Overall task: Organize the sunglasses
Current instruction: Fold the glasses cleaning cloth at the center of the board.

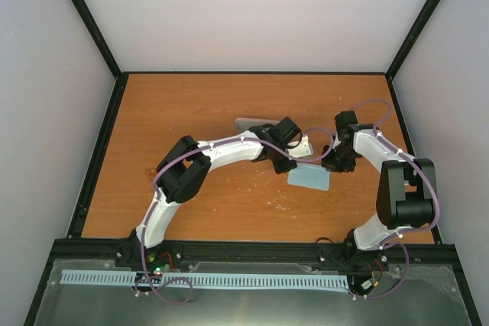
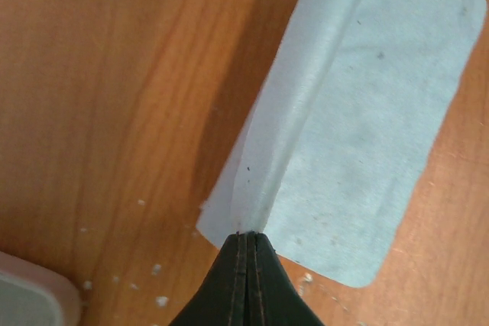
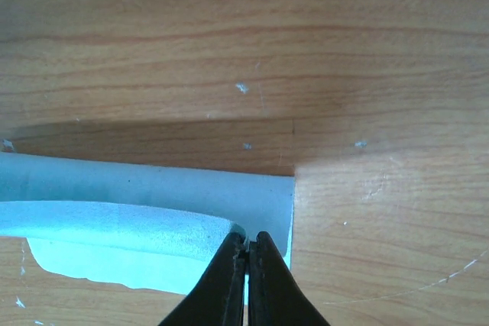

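Left gripper [image 2: 246,236] on cloth [image 2: 367,112], half-hidden case [image 1: 248,122]

You find a light blue cloth [image 1: 309,178] [image 2: 367,112] [image 3: 153,196] on the wooden table [image 1: 191,112], right of its centre. One strip stands raised in a fold. White specks [image 2: 157,270] lie beside it. A pale case [image 1: 250,122] sits nearer the far edge.

White links [image 1: 229,150], blk joints [image 1: 183,177] + jaws, purple cables [image 1: 372,101].

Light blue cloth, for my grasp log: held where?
Both hold the light blue square cloth: left gripper at an edge fold, right gripper near a corner.
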Controlling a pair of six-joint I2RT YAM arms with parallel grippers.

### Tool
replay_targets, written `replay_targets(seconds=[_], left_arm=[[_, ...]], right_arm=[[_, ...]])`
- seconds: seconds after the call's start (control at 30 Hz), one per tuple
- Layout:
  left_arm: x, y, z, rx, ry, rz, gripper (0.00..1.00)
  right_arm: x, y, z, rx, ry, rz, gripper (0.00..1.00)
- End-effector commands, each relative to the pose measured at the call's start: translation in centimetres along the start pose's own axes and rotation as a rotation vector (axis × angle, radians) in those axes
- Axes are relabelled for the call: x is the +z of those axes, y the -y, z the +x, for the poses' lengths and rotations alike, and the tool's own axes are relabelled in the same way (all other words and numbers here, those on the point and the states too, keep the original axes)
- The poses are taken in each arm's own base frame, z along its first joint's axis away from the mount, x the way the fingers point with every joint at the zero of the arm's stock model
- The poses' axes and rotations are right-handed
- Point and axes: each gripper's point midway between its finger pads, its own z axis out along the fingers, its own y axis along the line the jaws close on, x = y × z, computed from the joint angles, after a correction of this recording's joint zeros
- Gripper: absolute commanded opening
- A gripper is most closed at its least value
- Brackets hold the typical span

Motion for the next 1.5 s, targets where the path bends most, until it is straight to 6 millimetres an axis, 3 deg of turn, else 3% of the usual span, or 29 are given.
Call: replay_targets(seconds=[0.0,0.27,0.63,1.03,1.27,1.47], left_arm=[[-1.3,1.6,-1.4,0.010,0.049,0.018,0.01],[-1.0,1.9,-0.9,0.012,0.038,0.022,0.01],[-0.6,3.4,-0.2,0.008,0.021,0.062,0.05],[-1.2,4.9,0.7,0.007,0.016,0.074,0.21],[-2.1,4.9,0.9,0.006,0.026,0.059,0.33],[-2.5,4.2,0.6,0.004,0.040,0.020,0.34]], right_arm=[[-0.1,0.0,0.9,0.016,-0.009,-0.012,0.03],[1.1,0.2,2.6,0.029,-0.050,-0.029,0.03],[1.6,0.2,3.0,0.034,-0.084,-0.030,0.03],[1.7,0.4,3.7,0.034,-0.124,-0.018,0.11],[0.2,0.9,3.5,0.043,-0.106,0.023,0.16],[-2.2,1.3,2.8,0.064,-0.050,0.066,0.27]])
